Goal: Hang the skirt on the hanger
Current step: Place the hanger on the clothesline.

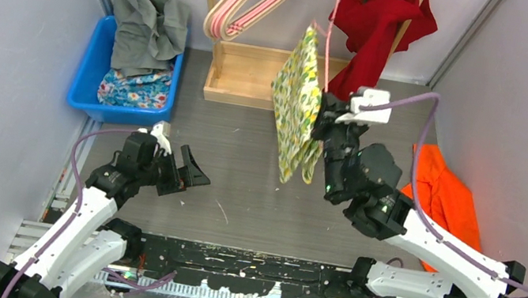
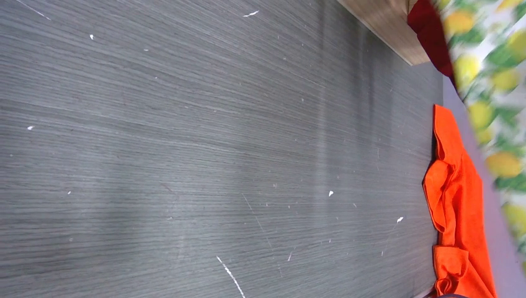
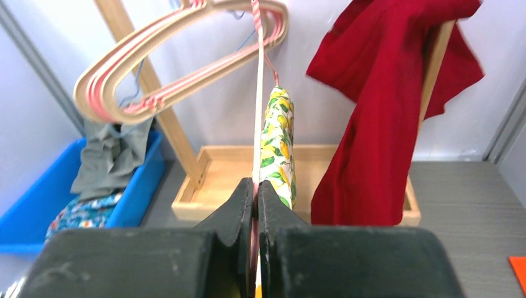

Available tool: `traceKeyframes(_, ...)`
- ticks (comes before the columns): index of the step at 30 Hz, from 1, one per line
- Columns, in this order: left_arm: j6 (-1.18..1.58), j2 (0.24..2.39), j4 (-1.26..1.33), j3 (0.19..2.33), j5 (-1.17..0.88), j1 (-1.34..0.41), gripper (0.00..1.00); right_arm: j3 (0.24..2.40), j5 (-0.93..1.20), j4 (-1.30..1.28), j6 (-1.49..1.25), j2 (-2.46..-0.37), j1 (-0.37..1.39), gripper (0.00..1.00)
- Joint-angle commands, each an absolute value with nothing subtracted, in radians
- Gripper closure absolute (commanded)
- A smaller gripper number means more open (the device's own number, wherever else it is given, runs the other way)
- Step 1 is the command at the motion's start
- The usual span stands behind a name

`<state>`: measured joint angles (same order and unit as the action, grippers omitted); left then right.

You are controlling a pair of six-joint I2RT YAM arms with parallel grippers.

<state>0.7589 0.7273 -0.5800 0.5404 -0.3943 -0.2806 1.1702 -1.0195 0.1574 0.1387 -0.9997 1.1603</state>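
Skirt (image 1: 297,114): lemon print, draped on pink hanger (image 3: 258,93), raised above counter (image 1: 239,185).
Right gripper (image 3: 255,192): wrist and top views show it pinching the hanger's edge.
Left gripper (image 1: 185,169): spread, seen only from above, well apart.

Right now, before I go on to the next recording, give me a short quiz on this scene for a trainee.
1. True or false: the left gripper is shut on the skirt.
2. What colour is the garment lying flat at the right side of the table? A. red B. orange C. grey
3. In one word: what is the right gripper clamped on?

Key:
1. False. It is open and empty, well away from the skirt.
2. B.
3. The hanger, with the skirt hanging from it.
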Motion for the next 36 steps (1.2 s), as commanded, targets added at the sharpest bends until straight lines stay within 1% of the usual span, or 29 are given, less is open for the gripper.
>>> traceKeyframes(1, 0.752, 0.742, -0.547, 0.593, -0.385, -0.283, 0.07, 1.303, -0.808, 0.278, 0.165, -1.03, 1.01, 0.99)
traceKeyframes(5, 0.753, 0.762, -0.537, 0.602, -0.381, -0.283, 0.07, 1.428, -0.667, 0.239, 0.095, -1.11, 0.84, 0.99)
traceKeyframes(11, 0.755, 0.766, -0.537, 0.614, -0.371, -0.283, 0.07, 1.56, -0.502, 0.194, -0.026, -1.252, 0.636, 0.99)
traceKeyframes(16, 0.75, 0.77, -0.544, 0.617, -0.361, -0.283, 0.07, 1.64, -0.385, 0.181, -0.155, -1.358, 0.498, 0.99)
traceKeyframes(20, 0.747, 0.775, -0.546, 0.62, -0.355, -0.283, 0.07, 1.697, -0.309, 0.178, -0.253, -1.432, 0.42, 0.99)
traceKeyframes(27, 0.748, 0.785, -0.542, 0.62, -0.349, -0.282, 0.07, 1.773, -0.255, 0.146, -0.322, -1.521, 0.381, 0.99)
traceKeyframes(30, 0.748, 0.789, -0.535, 0.62, -0.347, -0.284, 0.07, 1.741, -0.246, 0.144, -0.348, -1.517, 0.381, 0.99)
traceKeyframes(36, 0.737, 0.796, -0.559, 0.646, -0.334, -0.283, 0.06, 1.597, -0.238, 0.183, -0.387, -1.458, 0.381, 0.99)
